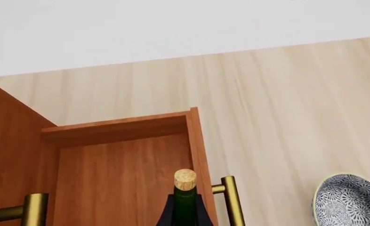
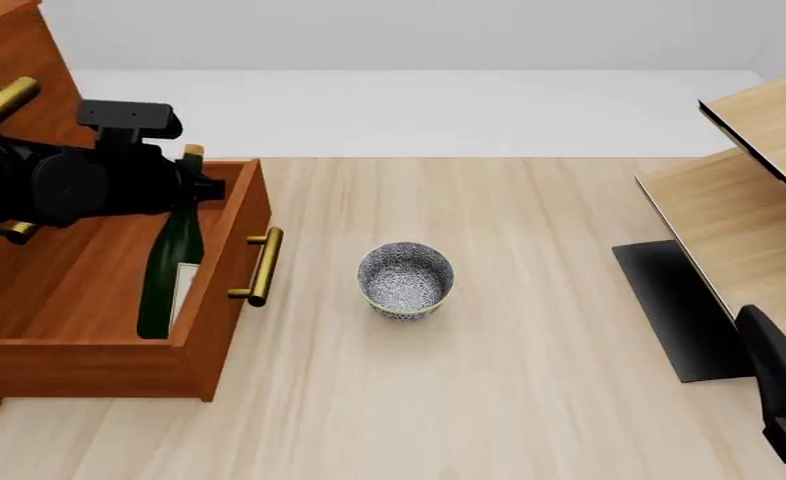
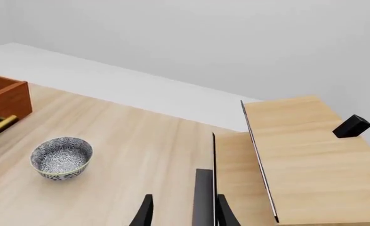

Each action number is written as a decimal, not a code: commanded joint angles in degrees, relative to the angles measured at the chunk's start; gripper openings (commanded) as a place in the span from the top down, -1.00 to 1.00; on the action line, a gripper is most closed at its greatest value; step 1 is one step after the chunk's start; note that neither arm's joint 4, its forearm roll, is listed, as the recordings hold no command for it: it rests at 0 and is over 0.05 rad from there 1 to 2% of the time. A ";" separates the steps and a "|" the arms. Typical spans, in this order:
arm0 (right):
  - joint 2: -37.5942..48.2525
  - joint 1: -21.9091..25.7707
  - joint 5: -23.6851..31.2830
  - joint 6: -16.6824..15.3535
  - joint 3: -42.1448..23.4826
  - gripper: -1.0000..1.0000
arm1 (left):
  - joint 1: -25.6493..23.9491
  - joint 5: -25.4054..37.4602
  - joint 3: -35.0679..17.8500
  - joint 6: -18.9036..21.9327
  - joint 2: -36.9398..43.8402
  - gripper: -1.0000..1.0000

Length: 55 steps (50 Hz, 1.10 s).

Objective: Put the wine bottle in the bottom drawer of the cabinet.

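The dark green wine bottle (image 2: 173, 262) with a tan cork (image 1: 185, 179) and white label stands tilted inside the open bottom drawer (image 2: 80, 300) of the reddish-brown cabinet (image 2: 6, 55). Its base is low in the drawer near the front wall. My left gripper (image 2: 188, 186) is shut on the bottle's neck (image 1: 185, 207), just below the cork, over the drawer's far right corner. The drawer's brass handle (image 2: 261, 265) faces the table's middle. My right gripper (image 3: 185, 214) is open and empty at the near right (image 2: 756, 330), far from the drawer.
A blue-and-white patterned bowl (image 2: 405, 280) sits on the table a short way right of the drawer front; it also shows in the right wrist view (image 3: 62, 157). A pale wood shelf unit (image 2: 753, 200) with a black base (image 2: 673, 300) stands at the right edge.
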 commanded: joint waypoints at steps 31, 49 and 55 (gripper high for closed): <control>-0.03 -1.17 0.02 0.03 0.26 -1.00 | 1.35 1.04 1.17 0.91 7.34 1.00; -0.01 -1.56 0.01 0.06 0.28 -1.00 | 1.06 0.10 0.17 0.79 9.89 1.00; -0.01 -1.48 0.03 -0.01 0.27 -1.00 | 0.85 0.23 -0.06 0.79 9.90 1.00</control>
